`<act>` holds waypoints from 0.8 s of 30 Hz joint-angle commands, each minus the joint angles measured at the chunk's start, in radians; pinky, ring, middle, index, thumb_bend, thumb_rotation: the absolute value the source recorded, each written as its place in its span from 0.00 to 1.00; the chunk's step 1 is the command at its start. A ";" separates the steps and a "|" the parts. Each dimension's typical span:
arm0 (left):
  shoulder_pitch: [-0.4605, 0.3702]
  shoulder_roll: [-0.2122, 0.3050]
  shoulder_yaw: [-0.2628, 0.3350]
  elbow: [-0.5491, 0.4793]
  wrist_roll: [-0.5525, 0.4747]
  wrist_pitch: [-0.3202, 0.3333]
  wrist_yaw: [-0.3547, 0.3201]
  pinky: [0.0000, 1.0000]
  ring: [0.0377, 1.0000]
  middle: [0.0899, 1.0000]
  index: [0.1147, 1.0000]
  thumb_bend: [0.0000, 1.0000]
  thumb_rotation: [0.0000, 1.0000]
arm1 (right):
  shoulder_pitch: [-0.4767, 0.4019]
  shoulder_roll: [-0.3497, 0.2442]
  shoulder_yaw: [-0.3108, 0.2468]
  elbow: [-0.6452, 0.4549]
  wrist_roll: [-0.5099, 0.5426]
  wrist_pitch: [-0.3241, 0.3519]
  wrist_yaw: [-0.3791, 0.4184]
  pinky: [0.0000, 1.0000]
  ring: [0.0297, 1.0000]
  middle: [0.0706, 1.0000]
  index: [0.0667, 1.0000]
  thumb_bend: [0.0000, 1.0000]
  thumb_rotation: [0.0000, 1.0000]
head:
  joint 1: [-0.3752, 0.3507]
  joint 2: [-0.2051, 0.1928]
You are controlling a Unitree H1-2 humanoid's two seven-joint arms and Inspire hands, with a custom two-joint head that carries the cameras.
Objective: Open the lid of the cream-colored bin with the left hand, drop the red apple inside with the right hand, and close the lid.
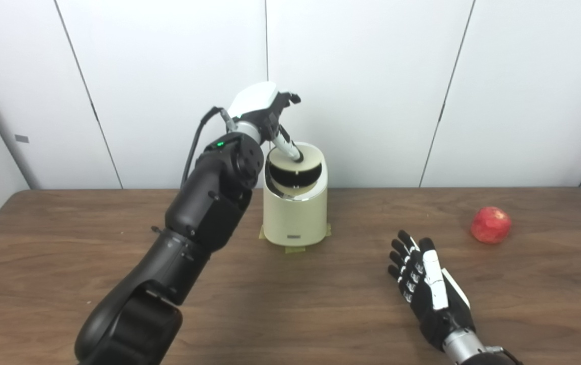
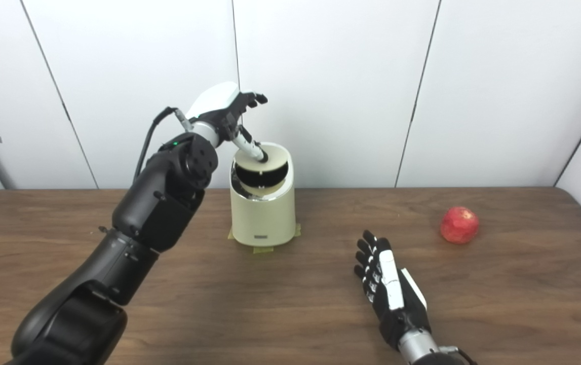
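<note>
Nearest to me, my right hand [image 1: 429, 284] lies low over the table [image 1: 320, 304], thumb side up, palm facing left, fingers [image 1: 402, 253] straight and a little spread, holding nothing. Nothing touches it on any side.

Beyond that hand and off to its right, well apart from it, the red apple [image 1: 491, 224] sits alone on the wood, close to the table's right edge. It is upright and untouched.

Further out, to the left of my right hand and past it, stands the cream-colored bin [image 1: 295, 213], upright on the table with bits of yellowish tape [image 1: 294, 249] showing under its base. A small grey label is on its front, low down.

My left arm [image 1: 204, 203] rises from the lower left and passes just beside the bin's left flank. My left hand [image 1: 265, 104] is above the bin's top, back of the hand up, fingers loosely apart and gripping nothing. 1 digit reaches down and its tip presses on the lid [image 1: 295, 165]. The lid is partly raised at the front, so a dark opening [image 1: 293, 176] shows below its cream disc, with a metal rim at the bottom of the gap.

Farthest back is the white panelled wall [image 1: 371, 76].
</note>
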 commanded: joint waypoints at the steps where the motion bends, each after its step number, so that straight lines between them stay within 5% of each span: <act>1: -0.055 -0.029 0.095 -0.050 -0.026 0.004 -0.015 0.77 0.80 0.86 0.82 0.82 0.00 | -0.036 -0.001 0.001 -0.012 0.007 -0.028 0.008 1.00 1.00 1.00 1.00 0.70 1.00 | -0.002 0.002; 4: -0.034 -0.042 0.194 -0.107 -0.063 0.004 -0.045 0.77 0.80 0.85 0.81 0.77 0.00 | -0.039 -0.001 0.000 -0.011 0.006 -0.027 0.007 1.00 1.00 1.00 1.00 0.70 1.00 | -0.004 0.003; 11: 0.078 -0.053 0.289 -0.251 -0.081 0.003 0.000 0.68 0.77 0.80 0.79 0.63 0.04 | -0.045 -0.003 -0.007 -0.013 0.011 -0.023 0.005 1.00 1.00 1.00 1.00 0.70 1.00 | -0.008 0.009; 20: 0.314 -0.065 0.335 -0.392 -0.357 -0.050 0.061 0.87 0.89 0.89 0.93 0.54 0.40 | -0.037 0.008 -0.015 -0.032 -0.040 -0.082 -0.032 0.96 0.99 0.99 0.99 0.68 1.00 | -0.022 0.022; 24: 0.406 -0.074 0.352 -0.479 -0.486 -0.027 0.060 0.95 0.93 0.95 0.97 0.46 0.74 | -0.032 0.031 -0.017 -0.024 -0.121 -0.203 -0.091 0.84 0.90 0.90 0.91 0.64 0.93 | -0.031 0.027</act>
